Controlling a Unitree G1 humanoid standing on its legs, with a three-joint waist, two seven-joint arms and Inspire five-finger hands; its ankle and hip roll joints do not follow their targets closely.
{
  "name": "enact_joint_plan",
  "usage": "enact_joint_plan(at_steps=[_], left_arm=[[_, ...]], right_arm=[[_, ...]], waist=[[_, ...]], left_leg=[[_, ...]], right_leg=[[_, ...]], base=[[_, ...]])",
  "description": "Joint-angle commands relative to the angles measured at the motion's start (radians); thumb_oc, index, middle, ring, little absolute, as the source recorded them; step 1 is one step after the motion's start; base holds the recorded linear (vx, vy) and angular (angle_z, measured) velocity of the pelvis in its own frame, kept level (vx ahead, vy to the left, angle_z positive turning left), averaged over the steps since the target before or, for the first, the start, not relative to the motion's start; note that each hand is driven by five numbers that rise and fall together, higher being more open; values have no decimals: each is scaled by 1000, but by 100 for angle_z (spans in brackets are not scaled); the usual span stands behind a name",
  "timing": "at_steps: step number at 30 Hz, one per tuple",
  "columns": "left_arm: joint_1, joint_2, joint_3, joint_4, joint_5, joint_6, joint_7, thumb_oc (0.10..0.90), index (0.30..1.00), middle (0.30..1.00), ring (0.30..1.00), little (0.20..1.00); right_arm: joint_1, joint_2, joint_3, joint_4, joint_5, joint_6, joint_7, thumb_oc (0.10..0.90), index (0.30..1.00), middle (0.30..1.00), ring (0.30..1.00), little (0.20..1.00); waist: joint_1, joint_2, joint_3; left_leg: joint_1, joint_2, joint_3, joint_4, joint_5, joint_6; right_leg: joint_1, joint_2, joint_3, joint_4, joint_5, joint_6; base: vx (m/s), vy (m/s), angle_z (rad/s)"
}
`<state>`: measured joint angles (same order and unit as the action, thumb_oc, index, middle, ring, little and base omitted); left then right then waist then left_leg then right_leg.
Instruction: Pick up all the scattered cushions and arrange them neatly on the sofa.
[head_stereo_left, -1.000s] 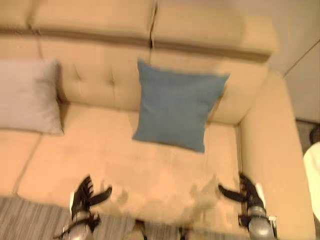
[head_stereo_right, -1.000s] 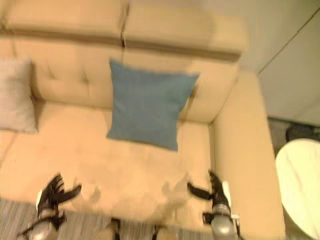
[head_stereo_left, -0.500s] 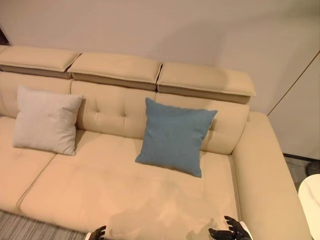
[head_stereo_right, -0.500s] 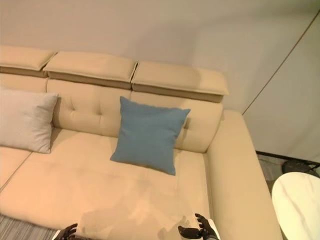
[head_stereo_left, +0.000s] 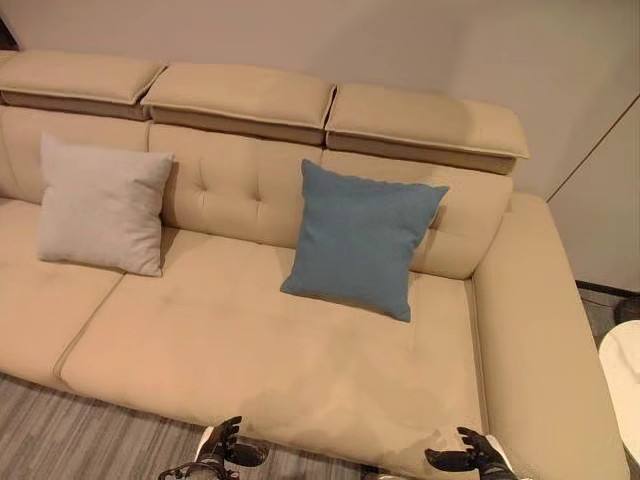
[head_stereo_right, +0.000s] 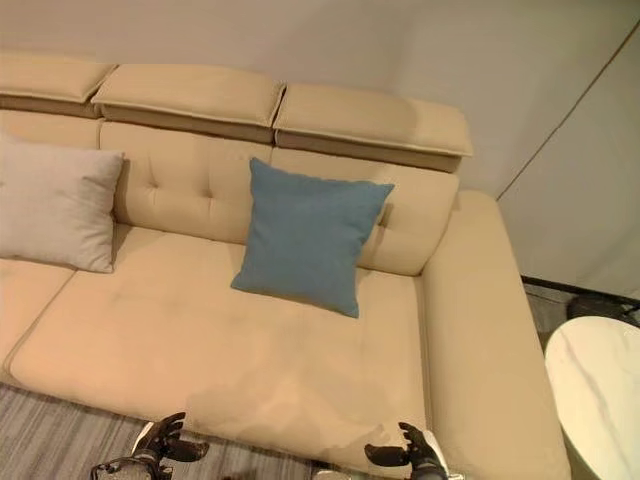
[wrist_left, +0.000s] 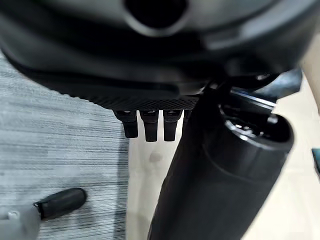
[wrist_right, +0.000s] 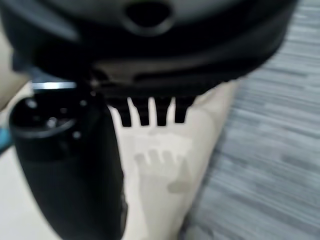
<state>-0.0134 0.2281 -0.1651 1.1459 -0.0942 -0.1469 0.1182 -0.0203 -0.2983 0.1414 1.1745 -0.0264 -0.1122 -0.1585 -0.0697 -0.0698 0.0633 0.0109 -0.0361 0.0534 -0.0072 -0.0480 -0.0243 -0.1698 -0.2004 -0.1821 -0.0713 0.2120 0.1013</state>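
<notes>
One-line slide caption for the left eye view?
Blue cushion and grey cushion lean against the beige sofa backrest; left hand and right hand open, empty, low.

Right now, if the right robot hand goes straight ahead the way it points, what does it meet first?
Probably the sofa seat: the open right robot hand hangs at its front edge, fingers toward the bare cushioning. Depth is unclear.

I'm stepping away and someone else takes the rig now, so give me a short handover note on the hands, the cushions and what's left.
Left hand: open, holding nothing, low in front of the sofa.
Right hand: open, holding nothing, by the seat's front right corner.
Blue cushion: upright against the backrest, right of the middle.
Grey cushion: upright against the backrest, to the left.
Done: both visible cushions placed.
Left: check the floor for others.
</notes>
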Motion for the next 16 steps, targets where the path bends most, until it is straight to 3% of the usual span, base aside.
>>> enact_joint_plan(at_steps=[1,3,4,7,8,11,16], left_arm=[[-13,59,54,-3,20,-33,22,800,900,900,900,900],[-24,82,57,30,44,-22,28,800,900,900,900,900],[-18,85,64,39,44,-15,25,800,900,900,900,900],[-18,90,71,49,45,-11,26,800,900,900,900,900],[-12,90,64,44,42,-12,28,800,900,900,900,900],[-10,81,65,46,40,-12,33,800,900,900,900,900],[-18,61,66,47,15,-3,34,800,900,900,900,900]], right_arm=[[-48,-33,5,-29,-29,-7,-36,800,900,900,900,900],[-65,-24,16,-19,-25,1,-31,800,900,900,900,900],[-62,-24,19,-4,-28,1,-29,800,900,900,900,900],[-60,-20,15,11,-24,3,-28,800,900,900,900,900],[-54,-15,8,18,-20,5,-28,800,900,900,900,900],[-49,-12,8,40,-13,11,-30,800,900,900,900,900],[-46,-13,-3,53,10,15,-31,800,900,900,900,900]], waist=[[26,-3,12],[37,0,35],[51,8,24],[64,12,11],[84,1,-4],[89,-9,-35],[75,-3,-52]], left_leg=[[-2,-6,-48,74,-115,-15],[-40,-4,-41,69,-80,11],[-55,4,-40,52,-58,23],[-62,12,-36,34,-43,25],[-74,9,-22,30,-33,19],[-75,9,-9,8,-21,9],[-57,23,-10,-40,10,-5]], right_leg=[[-55,48,16,31,-31,89],[-66,60,97,153,-94,83],[-37,68,91,223,-140,65],[-8,75,93,271,-170,64],[60,62,69,209,-181,61],[105,71,68,109,-193,62],[127,99,83,50,-193,51]], base=[[-307,117,-21],[-417,128,-33],[-318,80,-31],[-141,-8,-14],[-71,-65,-29],[-50,-78,-25],[-22,-66,-3]])
